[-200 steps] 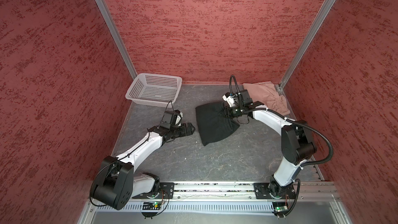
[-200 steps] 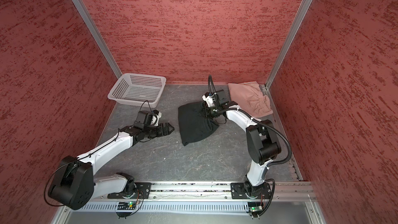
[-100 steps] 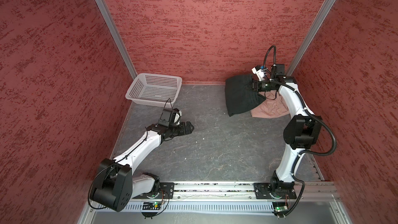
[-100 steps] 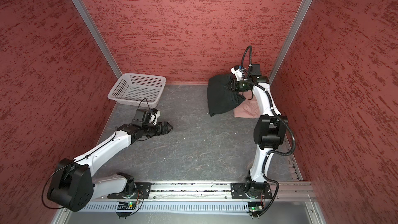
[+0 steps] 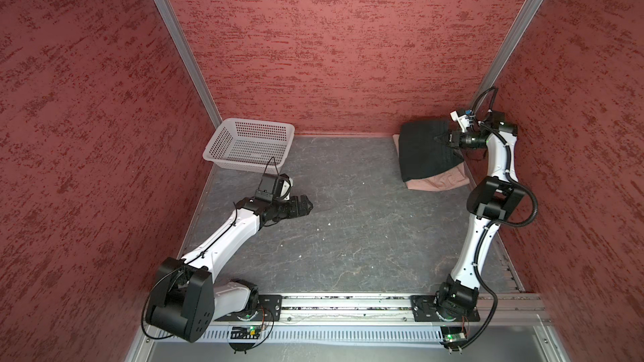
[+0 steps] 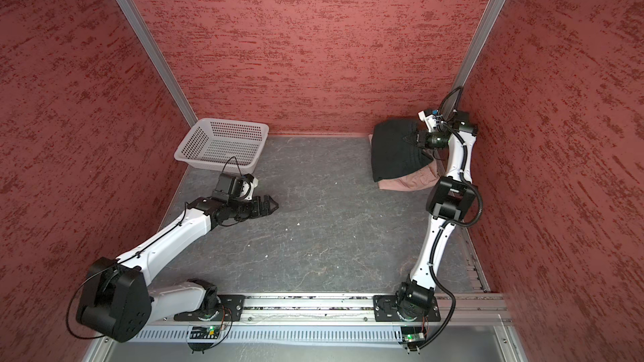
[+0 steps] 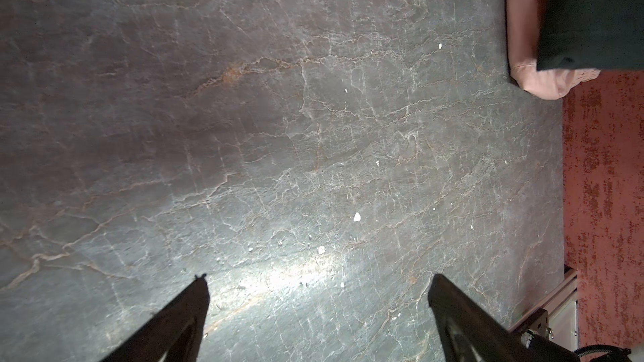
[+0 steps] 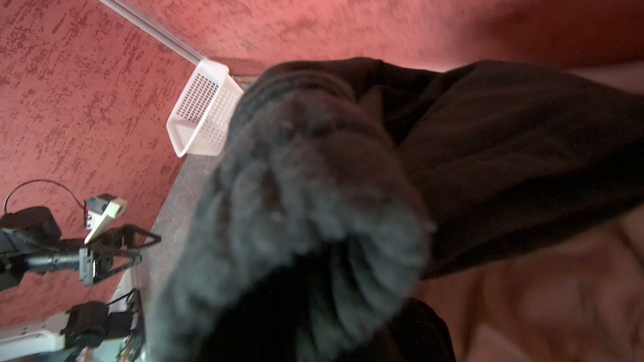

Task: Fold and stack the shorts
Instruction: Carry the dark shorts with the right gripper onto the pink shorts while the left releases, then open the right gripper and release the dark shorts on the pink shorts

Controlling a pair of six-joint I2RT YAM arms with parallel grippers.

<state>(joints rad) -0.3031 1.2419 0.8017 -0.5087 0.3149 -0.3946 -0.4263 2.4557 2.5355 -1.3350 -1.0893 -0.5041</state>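
In both top views the black shorts (image 5: 423, 153) (image 6: 393, 154), folded, hang in the air over the dusty pink shorts (image 5: 439, 182) (image 6: 409, 182) in the back right corner. My right gripper (image 5: 441, 138) (image 6: 409, 138) is shut on the black pair's edge nearest the right wall. In the right wrist view bunched black fabric (image 8: 313, 203) hides the jaws, with pink cloth (image 8: 540, 290) beneath. My left gripper (image 5: 306, 205) (image 6: 273, 205) (image 7: 319, 283) hovers open and empty over bare table at the left. Its wrist view catches both pairs, black (image 7: 592, 12) above pink (image 7: 526, 64).
A white perforated basket (image 5: 249, 144) (image 6: 223, 144) (image 8: 204, 113) stands at the back left, just behind the left wrist. Red walls close in on three sides; the right arm's wrist is close to the right wall. The grey stone-patterned table (image 5: 348, 231) spreads between the arms.
The right gripper carried the black shorts from the table's middle up and over to the back right corner, and still holds them above the pink pair. The left arm barely moved.
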